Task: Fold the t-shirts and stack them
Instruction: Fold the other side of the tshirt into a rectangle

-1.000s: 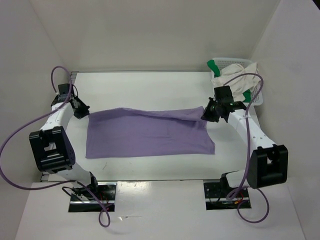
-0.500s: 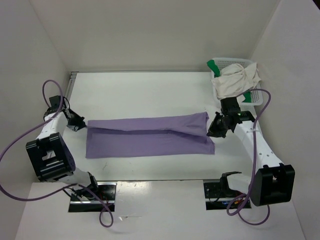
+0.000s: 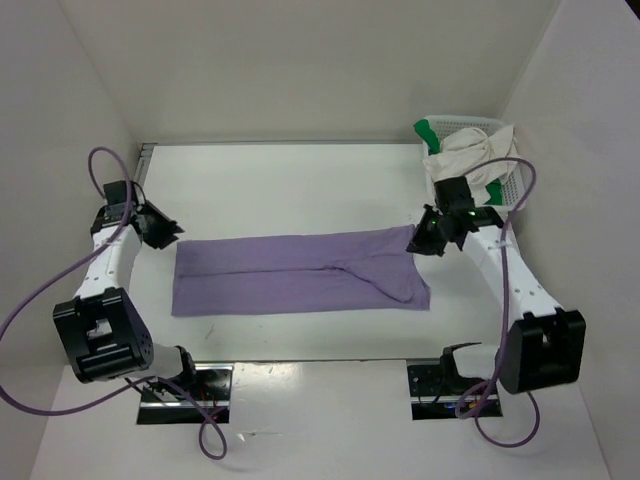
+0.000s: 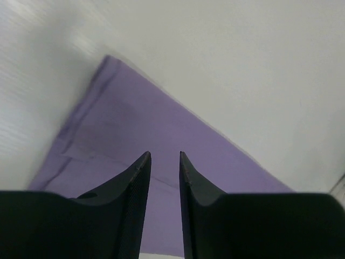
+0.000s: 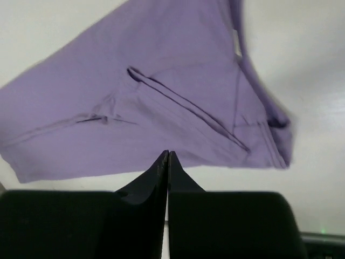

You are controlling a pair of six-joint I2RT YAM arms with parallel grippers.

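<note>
The purple t-shirt (image 3: 300,275) is laid in a long strip on the desk (image 3: 290,190), the cream t-shirt (image 3: 470,160) and green t-shirt (image 3: 427,131) are heaped in the basket (image 3: 512,188) at 2 o'clock, and nothing is held by the barely parted left end effector (image 4: 164,155) or the tightly closed right end effector (image 5: 167,154).

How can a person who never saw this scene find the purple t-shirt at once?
Look at the white table and go to its middle. The lavender t-shirt lies there flat, as a long folded band. The cream t-shirt and green t-shirt are bunched in the white mesh basket at the far right corner.
</note>
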